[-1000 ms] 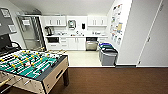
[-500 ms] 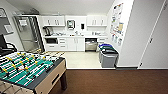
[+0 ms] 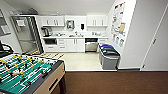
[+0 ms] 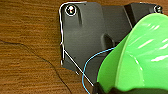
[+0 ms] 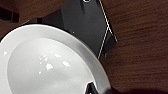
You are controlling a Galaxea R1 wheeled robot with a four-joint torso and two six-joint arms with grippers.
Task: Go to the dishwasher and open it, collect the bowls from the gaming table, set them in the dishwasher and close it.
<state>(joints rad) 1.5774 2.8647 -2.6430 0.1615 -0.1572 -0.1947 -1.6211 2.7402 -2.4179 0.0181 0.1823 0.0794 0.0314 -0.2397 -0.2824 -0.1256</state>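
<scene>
A dark brown wood-grain floor (image 3: pixel 120 82) is seen in the foreground, and a foosball table (image 3: pixel 27 75) stands on it at the near left. Beyond a straight edge, a pale kitchen floor (image 3: pixel 80 61) is laid. On it, a grey bin (image 3: pixel 108 57) with a blue-and-green top stands beside the right wall. A white counter (image 3: pixel 75 37) runs along the back wall, carrying a coffee machine (image 3: pixel 45 31) and small unclear items.
</scene>
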